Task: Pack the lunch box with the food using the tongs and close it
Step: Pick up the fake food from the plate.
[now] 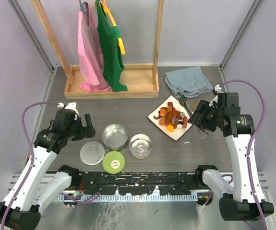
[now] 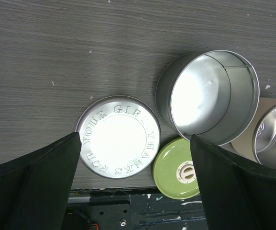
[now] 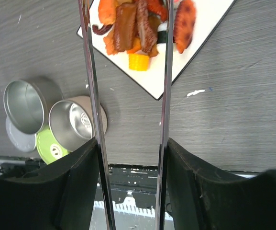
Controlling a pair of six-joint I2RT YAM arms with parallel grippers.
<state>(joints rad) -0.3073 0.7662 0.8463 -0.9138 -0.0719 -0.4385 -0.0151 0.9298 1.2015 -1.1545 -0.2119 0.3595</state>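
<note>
Slim silver metal tongs (image 3: 92,72) are being gripped by the right claw (image 3: 130,148), their 2 arms reaching over the orange, red and brown food chunks (image 3: 133,28) on the white square plate (image 3: 200,33). A round stainless-steel tin (image 1: 115,136) and a smaller steel tin (image 1: 140,145) are standing open on the grey table (image 1: 128,108), with the flat steel lid (image 1: 92,153) and the lime-green lid (image 1: 114,162) lying beside them. The left claw (image 2: 135,143) is hovering above the lids, spread wide and empty.

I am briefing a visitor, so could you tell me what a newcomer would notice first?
The bright food on the white plate at right, with the right hand holding the tongs at it. Then the big tin and small tin, open at the front, steel lid and green lid beside them. A pink top and green top hang behind.
</note>
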